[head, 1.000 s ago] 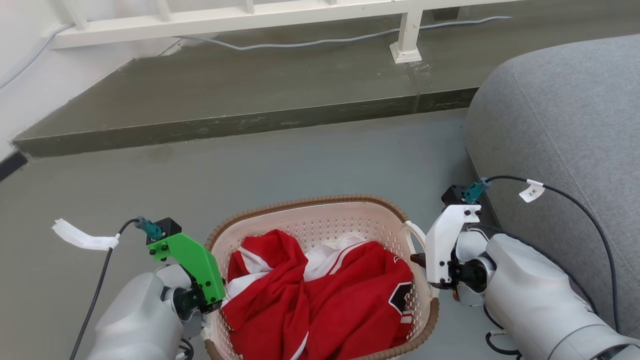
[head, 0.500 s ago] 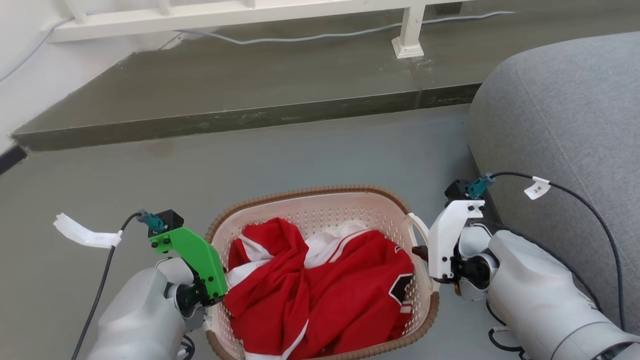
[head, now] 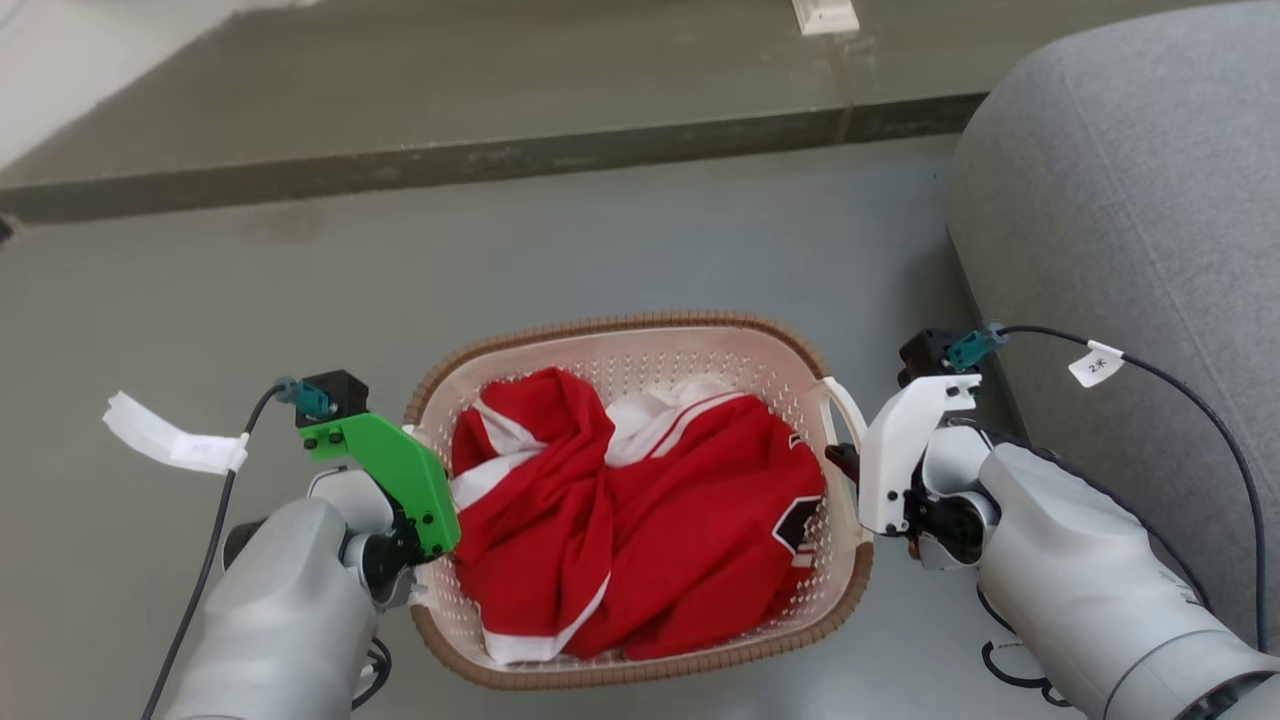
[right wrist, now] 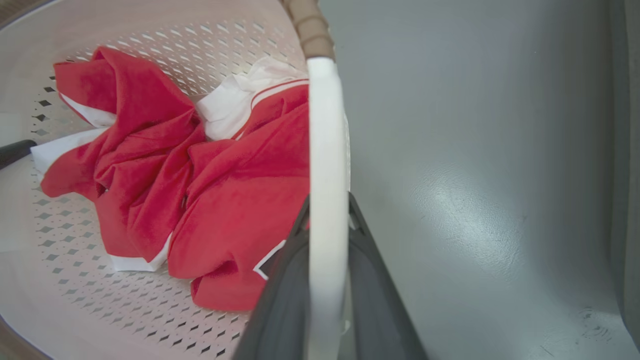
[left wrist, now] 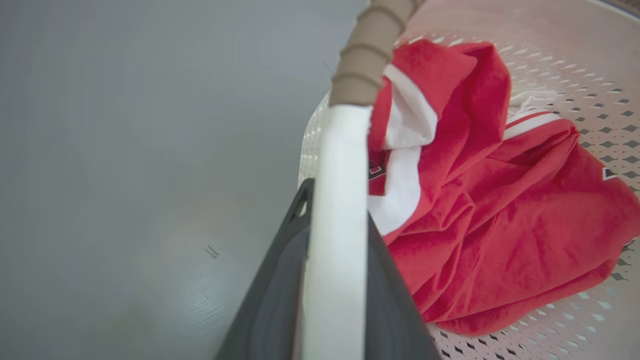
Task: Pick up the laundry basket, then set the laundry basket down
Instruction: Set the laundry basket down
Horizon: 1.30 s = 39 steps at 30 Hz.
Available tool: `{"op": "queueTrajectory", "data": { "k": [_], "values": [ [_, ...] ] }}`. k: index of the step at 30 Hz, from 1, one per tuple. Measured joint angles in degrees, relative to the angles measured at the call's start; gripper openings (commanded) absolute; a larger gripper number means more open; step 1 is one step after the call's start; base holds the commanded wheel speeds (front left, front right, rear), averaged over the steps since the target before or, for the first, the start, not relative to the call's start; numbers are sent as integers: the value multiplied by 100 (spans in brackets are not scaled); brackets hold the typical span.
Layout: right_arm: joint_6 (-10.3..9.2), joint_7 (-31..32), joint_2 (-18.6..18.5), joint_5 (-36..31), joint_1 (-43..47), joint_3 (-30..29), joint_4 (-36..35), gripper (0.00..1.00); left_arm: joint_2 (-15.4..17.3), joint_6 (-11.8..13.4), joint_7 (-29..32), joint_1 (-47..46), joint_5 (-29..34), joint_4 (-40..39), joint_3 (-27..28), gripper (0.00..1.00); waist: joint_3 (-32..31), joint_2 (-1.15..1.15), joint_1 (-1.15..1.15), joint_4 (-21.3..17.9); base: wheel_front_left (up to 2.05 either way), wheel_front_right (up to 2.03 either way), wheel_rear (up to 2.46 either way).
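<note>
The laundry basket (head: 620, 326), cream-white and perforated with a brown woven-look rim, sits low in the middle of the head view and holds crumpled red-and-white clothing (head: 640, 510). My left gripper (head: 425, 570), under its green mount, is shut on the basket's left loop handle. In the left wrist view, that white handle (left wrist: 335, 235) runs between the left gripper's (left wrist: 336, 200) dark fingers (left wrist: 272, 300). My right gripper (head: 845, 470) is shut on the right loop handle (head: 848, 410). The right wrist view shows that handle (right wrist: 327, 150) clamped in the right gripper (right wrist: 328, 200). I cannot tell whether the basket touches the floor.
A grey sofa (head: 1130, 200) stands close along my right arm. A raised dark step (head: 500, 160) crosses the floor beyond the basket, with a white post base (head: 825, 14) on it. Grey floor (head: 250, 320) lies ahead and to the left.
The head camera has tilted down, so the step and the basket sit higher in the picture and the basket's near rim now shows. Both grippers keep their hold on the handles.
</note>
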Motion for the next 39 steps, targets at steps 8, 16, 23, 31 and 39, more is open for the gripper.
{"op": "queueTrajectory", "data": {
  "k": [8, 16, 23, 31, 39],
  "values": [
    [0, -530, -10, -148, -186, 12, -10, 0, 0, 110, -375, -265, 264, -71, -168, 0, 538, 0, 0, -23, 0, 0, 0],
    [0, -1055, -38, -339, -425, 68, -16, 0, 4, 167, -692, -486, 374, -142, -320, 0, 1128, 0, 0, -30, 0, 0, 0],
    [0, -1372, -44, -479, -570, 121, -9, 0, 11, 237, -939, -624, 447, -174, -353, 0, 1599, 0, 0, -23, 0, 0, 0],
    [0, -1715, -58, -576, -850, 186, -10, 0, 51, 320, -1316, -907, 666, -230, -443, 0, 2247, 0, 0, -12, 0, 0, 0],
    [0, -1887, -80, -571, -1118, 163, 48, 0, 58, 321, -1548, -1195, 709, -236, -505, 0, 2893, 0, 1, 5, 0, 0, 0]
  ]
}}
